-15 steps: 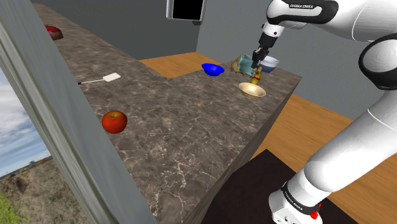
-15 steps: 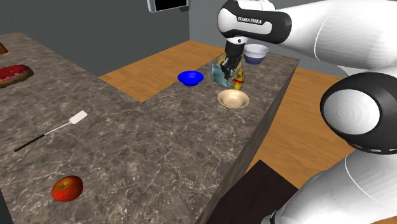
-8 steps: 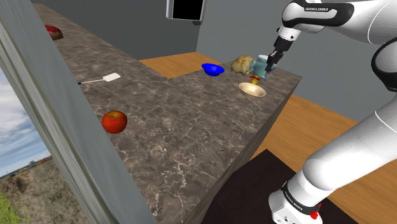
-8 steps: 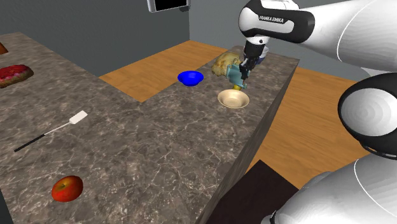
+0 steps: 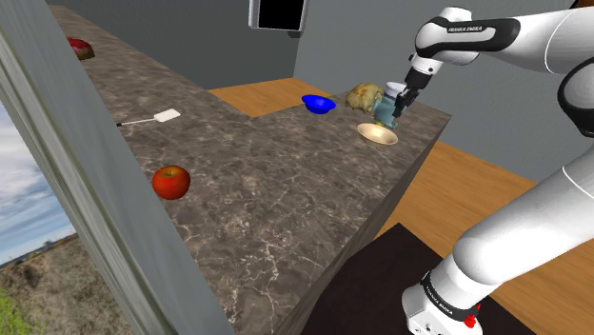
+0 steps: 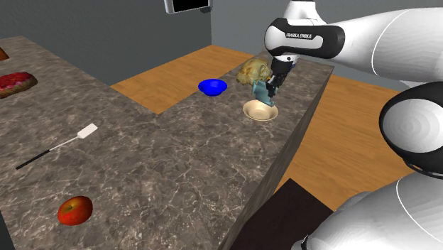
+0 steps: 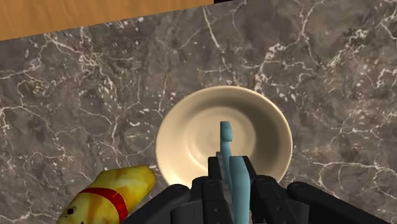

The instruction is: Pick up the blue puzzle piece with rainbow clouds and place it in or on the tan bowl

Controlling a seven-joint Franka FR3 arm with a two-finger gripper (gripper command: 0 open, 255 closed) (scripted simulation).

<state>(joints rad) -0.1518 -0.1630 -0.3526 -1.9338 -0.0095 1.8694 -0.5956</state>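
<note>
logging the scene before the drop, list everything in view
counter: 1, dark grey marbled, under everything
tan bowl: 1, tan, on counter under gripper
puzzle piece: 1, light blue, clasped above tan bowl
blue bowl: 1, blue, on counter past tan bowl
lumpy thing: 1, beige, between blue bowl and gripper
yellow thing: 1, yellow with red band, beside tan bowl
apple: 1, red, counter's near end
spatula: 1, white head, black handle, mid counter
gripper: 1, black, shut on puzzle piece
arm: 1, white, over counter

Tan bowl [image 7: 191,133] interior free; yellow figure [image 7: 114,194] just beside rim; lumpy tan object [image 5: 363,95] near.
</note>
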